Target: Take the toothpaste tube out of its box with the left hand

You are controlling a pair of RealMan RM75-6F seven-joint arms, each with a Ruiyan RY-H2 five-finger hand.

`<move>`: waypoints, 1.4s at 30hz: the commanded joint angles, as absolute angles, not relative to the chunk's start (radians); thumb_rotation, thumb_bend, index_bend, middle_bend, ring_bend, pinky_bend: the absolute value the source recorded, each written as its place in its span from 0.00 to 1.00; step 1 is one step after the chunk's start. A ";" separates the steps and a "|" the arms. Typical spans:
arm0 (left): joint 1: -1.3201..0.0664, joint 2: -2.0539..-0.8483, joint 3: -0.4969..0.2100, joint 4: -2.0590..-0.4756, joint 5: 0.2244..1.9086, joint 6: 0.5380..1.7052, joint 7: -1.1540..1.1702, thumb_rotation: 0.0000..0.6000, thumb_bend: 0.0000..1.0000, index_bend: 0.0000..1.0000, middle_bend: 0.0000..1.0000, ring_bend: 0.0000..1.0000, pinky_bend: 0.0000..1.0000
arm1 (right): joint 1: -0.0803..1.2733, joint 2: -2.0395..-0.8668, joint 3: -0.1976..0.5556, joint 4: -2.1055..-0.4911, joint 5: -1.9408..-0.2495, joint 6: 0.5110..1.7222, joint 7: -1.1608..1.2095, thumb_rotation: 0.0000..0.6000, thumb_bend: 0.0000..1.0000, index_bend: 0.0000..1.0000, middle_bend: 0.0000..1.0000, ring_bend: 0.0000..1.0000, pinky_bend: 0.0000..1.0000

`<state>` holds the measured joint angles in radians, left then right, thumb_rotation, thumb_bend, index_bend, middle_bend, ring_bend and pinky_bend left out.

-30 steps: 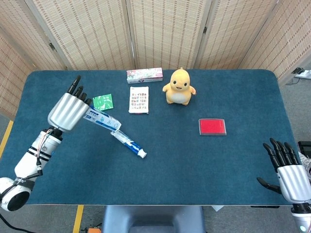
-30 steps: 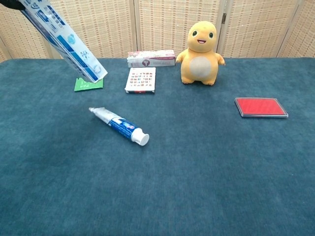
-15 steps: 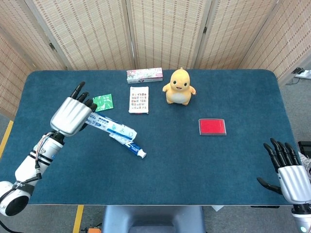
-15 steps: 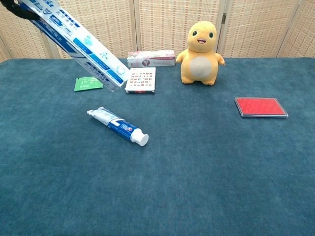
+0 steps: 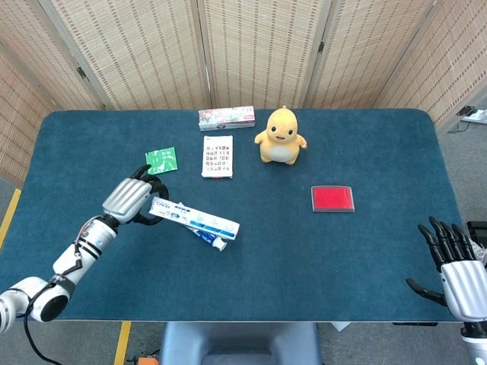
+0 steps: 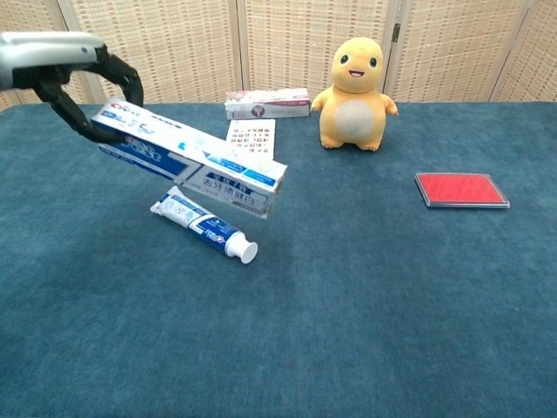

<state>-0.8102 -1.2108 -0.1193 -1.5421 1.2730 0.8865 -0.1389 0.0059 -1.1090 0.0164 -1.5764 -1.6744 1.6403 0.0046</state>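
My left hand (image 5: 135,201) (image 6: 61,70) grips one end of the blue and white toothpaste box (image 5: 196,218) (image 6: 187,165), which hangs nearly level well above the table. Below it the toothpaste tube (image 6: 203,225) (image 5: 210,240) lies on the blue cloth, its white cap towards the front; in the head view the box covers most of it. My right hand (image 5: 454,268) hovers open at the table's front right corner, far from both.
A yellow plush toy (image 5: 280,137) (image 6: 354,84) stands at the back centre. A red flat case (image 5: 332,198) (image 6: 461,189) lies to the right. A printed card (image 5: 218,156), a green packet (image 5: 160,160) and a long pink box (image 5: 226,117) lie at the back left.
My left hand has come down and forward, swinging the box from a steep tilt to nearly level over the tube. The tube has shifted slightly. The right hand stays put.
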 commanded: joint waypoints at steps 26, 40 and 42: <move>-0.663 -1.151 -0.016 -1.604 1.333 0.957 -0.041 1.00 0.16 0.00 0.00 0.00 0.00 | 0.005 -1.111 0.021 -1.578 -1.661 1.632 -0.002 1.00 0.11 0.00 0.00 0.00 0.00; -0.248 -1.259 0.072 -1.379 1.474 1.550 0.022 1.00 0.16 0.00 0.00 0.00 0.00 | 0.034 -1.131 0.038 -1.603 -1.597 1.550 -0.082 1.00 0.11 0.00 0.00 0.00 0.00; -0.234 -1.250 0.076 -1.404 1.499 1.573 0.029 1.00 0.16 0.00 0.00 0.00 0.00 | 0.039 -1.132 0.039 -1.608 -1.589 1.538 -0.094 1.00 0.11 0.00 0.00 0.00 0.00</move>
